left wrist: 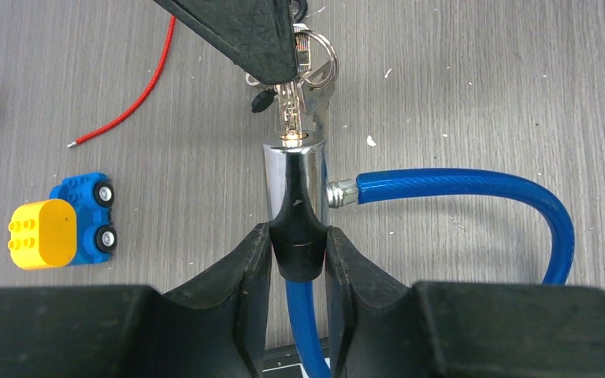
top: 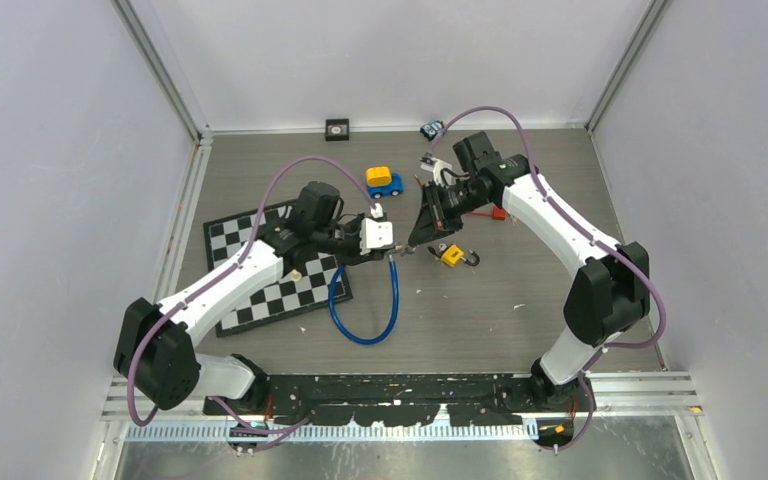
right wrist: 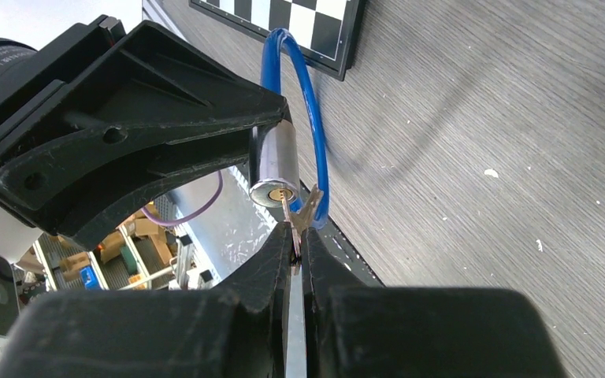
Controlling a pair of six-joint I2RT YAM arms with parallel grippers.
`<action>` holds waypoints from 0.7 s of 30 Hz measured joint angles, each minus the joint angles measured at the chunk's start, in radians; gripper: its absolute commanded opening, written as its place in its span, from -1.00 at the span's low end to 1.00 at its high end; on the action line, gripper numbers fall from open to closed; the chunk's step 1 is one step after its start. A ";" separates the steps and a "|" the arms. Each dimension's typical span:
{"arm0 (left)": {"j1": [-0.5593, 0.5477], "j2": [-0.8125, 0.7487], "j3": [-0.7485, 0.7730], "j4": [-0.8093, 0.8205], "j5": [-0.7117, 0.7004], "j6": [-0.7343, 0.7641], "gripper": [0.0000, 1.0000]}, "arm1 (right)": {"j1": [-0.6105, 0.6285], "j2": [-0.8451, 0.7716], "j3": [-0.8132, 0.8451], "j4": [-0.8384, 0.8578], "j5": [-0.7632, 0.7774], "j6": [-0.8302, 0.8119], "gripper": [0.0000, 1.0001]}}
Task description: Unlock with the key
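Currently your left gripper (left wrist: pixel 298 250) is clenched on the chrome lock cylinder (left wrist: pixel 295 175) of the blue cable (left wrist: pixel 473 183), mid-table, near the chessboard (top: pixel 280 300). Your right gripper (right wrist: pixel 298 250) pinches the key (right wrist: pixel 287 206), its tip at the cylinder's keyhole.

Left gripper (left wrist: pixel 299 252) clamps the chrome lock cylinder (left wrist: pixel 294 185) of the blue cable (left wrist: pixel 473 185), a key (left wrist: pixel 289 118) meeting its far end beneath the right gripper (left wrist: pixel 280 67); toy car (left wrist: pixel 61 230) farther back.
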 measured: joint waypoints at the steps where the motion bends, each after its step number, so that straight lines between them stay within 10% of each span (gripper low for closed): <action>1: -0.001 0.000 0.000 0.000 -0.003 0.002 -1.00 | 0.000 0.003 0.003 -0.002 0.000 0.000 -0.99; 21: -0.023 0.026 -0.001 0.027 -0.049 -0.011 -1.00 | 0.041 0.038 0.076 -0.057 0.090 -0.040 -0.99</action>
